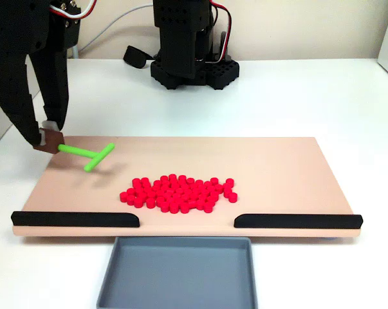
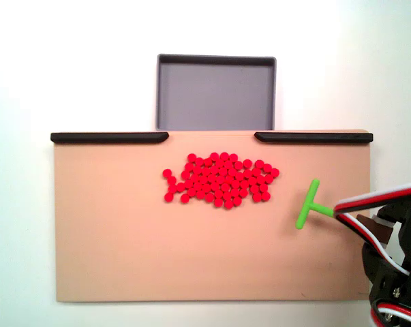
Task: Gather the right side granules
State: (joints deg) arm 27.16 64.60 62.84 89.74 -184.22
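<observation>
Red granules [image 1: 178,194] spread left-right (one cluster); fingers [image 1: 50,138] clamp the green T-tool's [image 1: 91,154] stem.

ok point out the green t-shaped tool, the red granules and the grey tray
green T-shaped plastic tool [image 1: 98,158]: a fixed view, crossbar.
small red cylindrical granules [image 1: 178,194]: a fixed view, pile centre.
grey rectangular tray [image 2: 215,92]: a fixed view, floor.

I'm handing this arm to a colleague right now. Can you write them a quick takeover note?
Gripper: shut on the green T-shaped tool, holding its stem end, crossbar toward the pile.
Granules: one dense cluster mid-board, opposite the gap between the two black rails.
Grey tray: beyond the gap, holds no granules.
Done: granules look gathered.
Left: probably pushing them through the gap into the tray.
</observation>
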